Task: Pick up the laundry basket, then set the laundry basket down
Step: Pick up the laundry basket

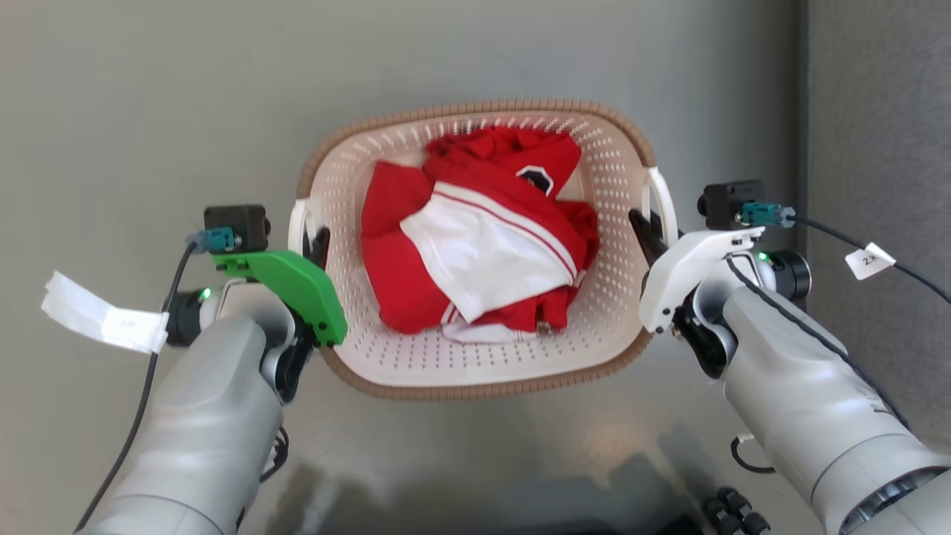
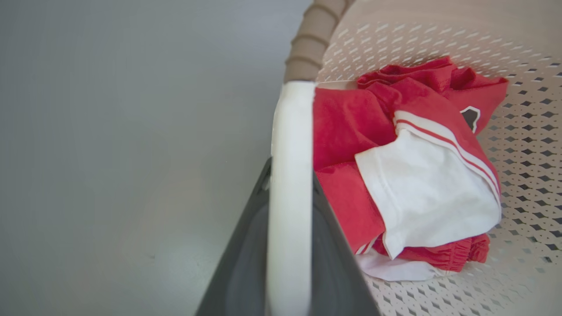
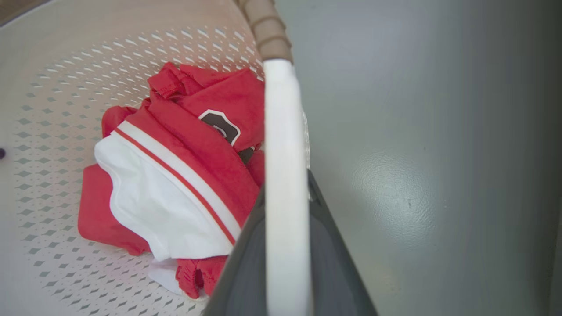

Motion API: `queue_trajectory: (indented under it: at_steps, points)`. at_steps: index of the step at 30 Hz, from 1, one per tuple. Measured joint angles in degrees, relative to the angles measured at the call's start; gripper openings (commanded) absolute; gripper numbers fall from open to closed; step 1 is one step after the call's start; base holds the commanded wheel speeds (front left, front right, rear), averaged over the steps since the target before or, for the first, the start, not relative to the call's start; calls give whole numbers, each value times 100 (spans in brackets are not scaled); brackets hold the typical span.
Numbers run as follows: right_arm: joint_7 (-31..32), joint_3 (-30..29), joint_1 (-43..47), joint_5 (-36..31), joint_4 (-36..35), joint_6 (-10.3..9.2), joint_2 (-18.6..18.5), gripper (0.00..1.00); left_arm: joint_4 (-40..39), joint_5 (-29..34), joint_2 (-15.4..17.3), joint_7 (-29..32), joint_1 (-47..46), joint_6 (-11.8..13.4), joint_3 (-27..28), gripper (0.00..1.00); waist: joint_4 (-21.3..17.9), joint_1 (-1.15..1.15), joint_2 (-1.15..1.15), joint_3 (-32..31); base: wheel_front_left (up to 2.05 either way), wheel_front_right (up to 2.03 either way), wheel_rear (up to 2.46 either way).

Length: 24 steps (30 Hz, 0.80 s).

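The laundry basket (image 1: 475,111), cream with perforated walls and a brown woven-look rim, sits centred in the head view and holds red and white clothes (image 1: 475,238). My left gripper (image 1: 318,249) is shut on the basket's white left handle (image 1: 297,219). In the left wrist view that handle (image 2: 290,175) runs between the dark fingers (image 2: 246,259). My right gripper (image 1: 648,232) is shut on the white right handle (image 1: 666,197). The right wrist view shows this handle (image 3: 285,175) clamped between its fingers (image 3: 340,267). I cannot tell whether the basket rests on the floor or hangs above it.
Smooth grey floor (image 1: 148,111) surrounds the basket on all sides. A darker grey textured strip (image 1: 877,111) runs down the right edge. Cables with white tags (image 1: 104,316) hang from both wrists. Dark parts of my base (image 1: 732,513) show at the bottom.
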Motion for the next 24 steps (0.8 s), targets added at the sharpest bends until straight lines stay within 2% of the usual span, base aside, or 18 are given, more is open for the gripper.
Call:
queue_trajectory:
  at_steps: [24]
  points:
    - [1139,843,748,870,58,-8,-10,0,193,-740,25,706,961,15,-489,0,-62,0,0,-1930,0,0,0]
